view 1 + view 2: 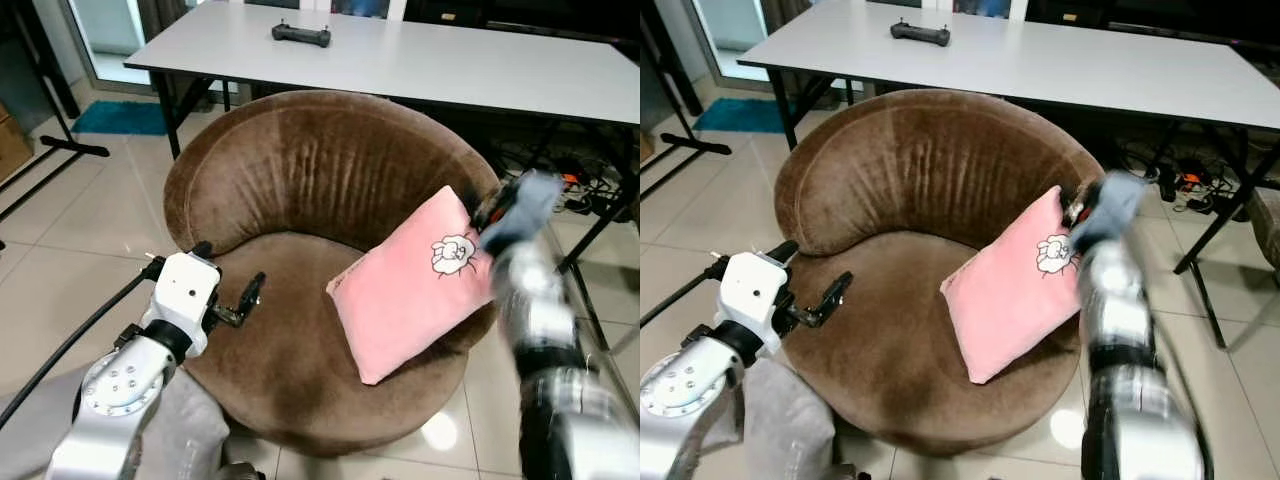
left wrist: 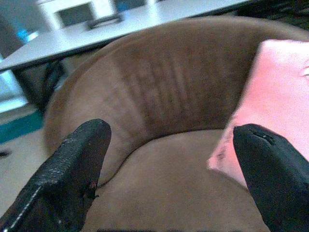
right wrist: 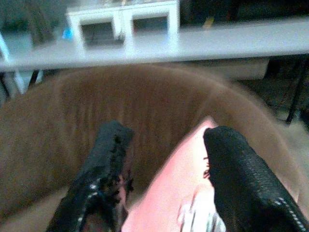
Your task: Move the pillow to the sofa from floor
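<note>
The right gripper (image 1: 480, 215) sits at the right of the head view, blurred, at the top corner of the pink pillow (image 1: 415, 285); the right wrist view shows its two black fingers (image 3: 104, 164) spread apart with the pillow's upper edge between and below them, and whether they pinch the fabric cannot be told for sure, though they look parted rather than clamped. The left gripper (image 1: 235, 305) hovers at lower left of the frame over the seat's front, its fingers (image 2: 72, 164) wide apart and holding nothing, well apart from the pillow. The pillow leans tilted against the right inner wall of the brown round sofa (image 1: 300, 170), its lower corner on the seat cushion, sheep print near the top. It looks light, soft and squashy; a pinch at a corner or seam should hold, while the plump middle would give and slip. Behind the sofa stands a grey table (image 1: 450, 60) with a black controller (image 1: 300, 35) at upper centre.
</note>
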Robot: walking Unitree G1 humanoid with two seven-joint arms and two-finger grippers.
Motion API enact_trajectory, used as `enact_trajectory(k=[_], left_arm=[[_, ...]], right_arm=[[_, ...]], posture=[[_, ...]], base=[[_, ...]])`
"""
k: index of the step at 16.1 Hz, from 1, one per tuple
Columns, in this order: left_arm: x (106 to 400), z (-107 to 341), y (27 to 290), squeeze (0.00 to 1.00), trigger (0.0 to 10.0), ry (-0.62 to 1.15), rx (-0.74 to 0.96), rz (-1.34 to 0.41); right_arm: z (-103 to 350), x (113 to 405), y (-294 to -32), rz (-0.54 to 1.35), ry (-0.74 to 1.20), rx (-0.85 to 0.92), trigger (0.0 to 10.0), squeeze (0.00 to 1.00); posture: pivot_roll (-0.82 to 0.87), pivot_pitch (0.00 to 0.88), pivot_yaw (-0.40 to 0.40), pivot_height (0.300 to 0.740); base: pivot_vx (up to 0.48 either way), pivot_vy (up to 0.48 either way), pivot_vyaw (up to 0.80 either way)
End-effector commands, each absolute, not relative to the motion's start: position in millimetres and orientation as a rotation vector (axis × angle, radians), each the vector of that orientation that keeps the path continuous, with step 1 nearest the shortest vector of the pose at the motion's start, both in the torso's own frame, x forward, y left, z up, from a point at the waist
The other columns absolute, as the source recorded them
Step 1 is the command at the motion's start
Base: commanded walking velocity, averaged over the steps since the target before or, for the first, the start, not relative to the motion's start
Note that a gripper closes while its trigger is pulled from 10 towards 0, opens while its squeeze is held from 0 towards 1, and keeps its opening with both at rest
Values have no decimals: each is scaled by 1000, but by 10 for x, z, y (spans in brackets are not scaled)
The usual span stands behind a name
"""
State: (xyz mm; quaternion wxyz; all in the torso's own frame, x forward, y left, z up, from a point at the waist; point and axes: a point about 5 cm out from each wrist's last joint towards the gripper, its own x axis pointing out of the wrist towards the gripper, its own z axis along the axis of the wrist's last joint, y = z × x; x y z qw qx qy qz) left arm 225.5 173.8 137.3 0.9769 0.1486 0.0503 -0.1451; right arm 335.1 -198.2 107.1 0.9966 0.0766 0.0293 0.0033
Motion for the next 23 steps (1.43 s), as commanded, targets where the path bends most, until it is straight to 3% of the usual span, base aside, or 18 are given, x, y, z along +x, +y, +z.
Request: enact_trajectory(k=[1, 5, 9, 16, 21, 23], left_arm=[[2257, 1336, 1759, 0, 10000, 122, 318, -254], [2285, 1310, 1747, 0, 10000, 106, 308, -199], [2290, 1316, 1730, 0, 10000, 92, 302, -189], [2310, 1308, 1740, 0, 10000, 89, 303, -175], [2312, 1316, 1737, 0, 10000, 82, 304, -168], [2318, 1327, 1736, 0, 10000, 71, 303, -166]], right_arm=[[1142, 3283, -1911, 11, 72, 78, 10000, 0], [1038, 2851, -1663, -31, 126, 104, 10000, 0], [988, 2635, -1581, -47, 187, 90, 10000, 0], [1063, 2600, -1525, 8, 204, 81, 10000, 0], [1076, 2601, -1504, 73, 217, 66, 10000, 0], [1100, 2591, -1453, 143, 202, 61, 10000, 0]], posture=[[92, 0, -58, 740], [69, 0, -65, 740], [52, 0, -47, 740], [54, 0, -50, 740], [55, 0, -52, 740], [57, 0, -52, 740]], base=[[0, 0, 0], [0, 0, 0], [-123, 0, 0], [-246, 0, 0], [0, 0, 0], [0, 0, 800]])
